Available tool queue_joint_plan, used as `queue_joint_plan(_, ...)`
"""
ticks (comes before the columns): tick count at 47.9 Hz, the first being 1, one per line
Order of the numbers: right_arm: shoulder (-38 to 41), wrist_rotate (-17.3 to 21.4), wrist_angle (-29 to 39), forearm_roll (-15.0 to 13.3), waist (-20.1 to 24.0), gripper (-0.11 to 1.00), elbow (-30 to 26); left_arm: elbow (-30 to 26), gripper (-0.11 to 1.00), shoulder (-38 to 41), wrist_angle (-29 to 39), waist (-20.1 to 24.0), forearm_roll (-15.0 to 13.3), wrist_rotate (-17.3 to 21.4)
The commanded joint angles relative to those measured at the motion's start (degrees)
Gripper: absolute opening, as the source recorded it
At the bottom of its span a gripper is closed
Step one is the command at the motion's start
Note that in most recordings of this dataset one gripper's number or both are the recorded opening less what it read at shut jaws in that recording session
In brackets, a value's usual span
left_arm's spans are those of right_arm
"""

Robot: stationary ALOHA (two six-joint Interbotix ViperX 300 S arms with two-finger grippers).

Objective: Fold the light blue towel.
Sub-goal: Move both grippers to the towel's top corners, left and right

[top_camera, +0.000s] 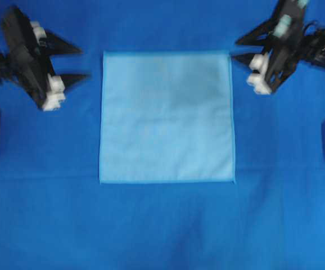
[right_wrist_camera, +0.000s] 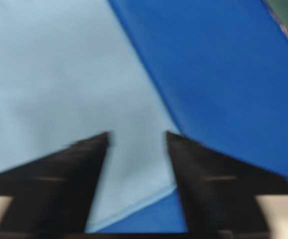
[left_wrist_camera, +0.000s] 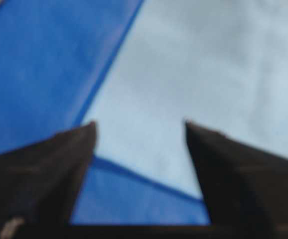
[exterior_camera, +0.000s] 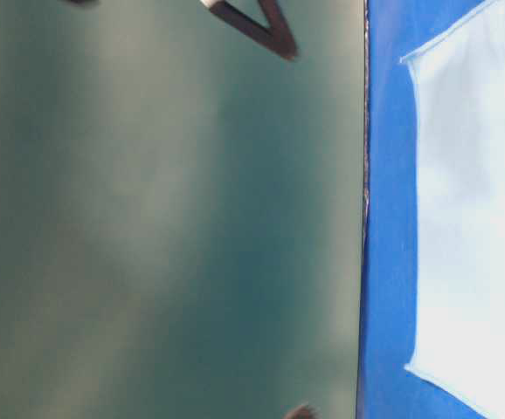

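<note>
The thin, pale sky-blue square microfibre towel (top_camera: 166,117) lies flat and unfolded at the centre of the deep royal-blue cloth sheet (top_camera: 162,225), its hem edges straight. The black left gripper (top_camera: 82,63) sits at about ten o'clock from the towel, its two pointed fingers spread apart and aimed at the towel's upper left corner, holding nothing. The black right gripper (top_camera: 238,49) sits at about two o'clock, fingers likewise apart, tips just beside the upper right corner, not touching it.
</note>
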Motion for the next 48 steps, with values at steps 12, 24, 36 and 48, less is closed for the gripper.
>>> queue_joint_plan(12, 15.12, -0.09, 0.79, -3.43, -3.52, 0.59, -5.71, -6.33, 0.83, 16.26, -4.31, 4.31, 0.0, 2.81)
queue_joint_plan(24, 19.95, -0.09, 0.35, -4.04, -5.8, 0.59, -6.06, -8.79, 0.83, 25.66, -5.8, 8.35, 0.09, 2.99)
queue_joint_plan(36, 21.97, -0.09, -2.02, -4.13, -6.94, 0.58, -5.89, -9.84, 0.82, 28.39, -6.33, 9.05, 0.09, 3.16)
queue_joint_plan(48, 22.06, 0.44, -2.37, -3.96, -6.94, 0.2, -5.8, -10.11, 0.57, 28.48, -4.04, 9.05, 0.09, 4.13)
